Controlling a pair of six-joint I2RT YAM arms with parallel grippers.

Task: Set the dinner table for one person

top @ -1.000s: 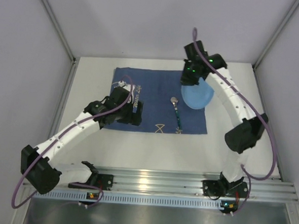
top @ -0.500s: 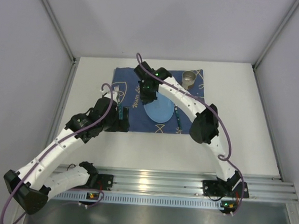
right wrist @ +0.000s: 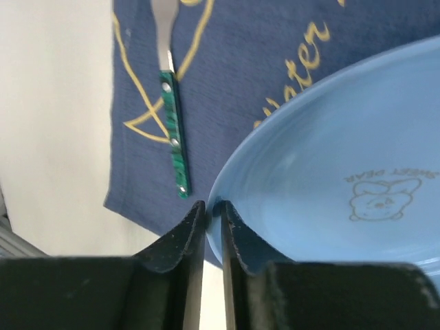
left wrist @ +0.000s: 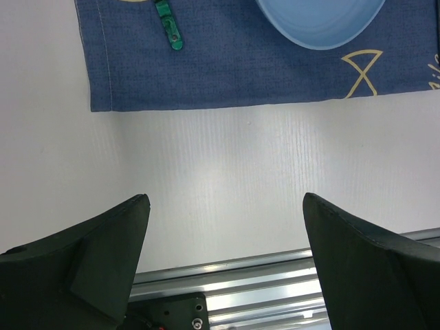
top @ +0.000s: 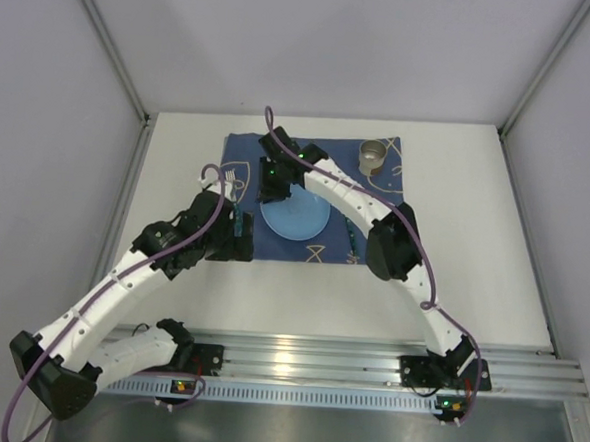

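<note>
A light blue plate (top: 293, 221) is over the middle of the dark blue mat (top: 323, 248) on the white dinner table (top: 472, 272). My right gripper (top: 274, 187) is opening at the plate's left rim; in the right wrist view the fingers (right wrist: 196, 227) straddle the rim of the plate (right wrist: 330, 172). A green-handled utensil (right wrist: 172, 130) lies on the mat left of the plate. My left gripper (top: 238, 236) is open and empty over the bare table at the mat's near left corner (left wrist: 225, 201). The plate (left wrist: 320, 20) and the utensil's handle (left wrist: 168, 27) show in the left wrist view.
A metal cup (top: 375, 156) stands at the mat's far right corner. A green-handled spoon (top: 351, 236) lies on the mat right of the plate, partly under my right arm. The ribbed aluminium rail (top: 316, 363) runs along the near edge.
My right gripper carried the plate from the mat's right edge to its middle, uncovering the cup. My left arm drew back toward the mat's near left corner.
</note>
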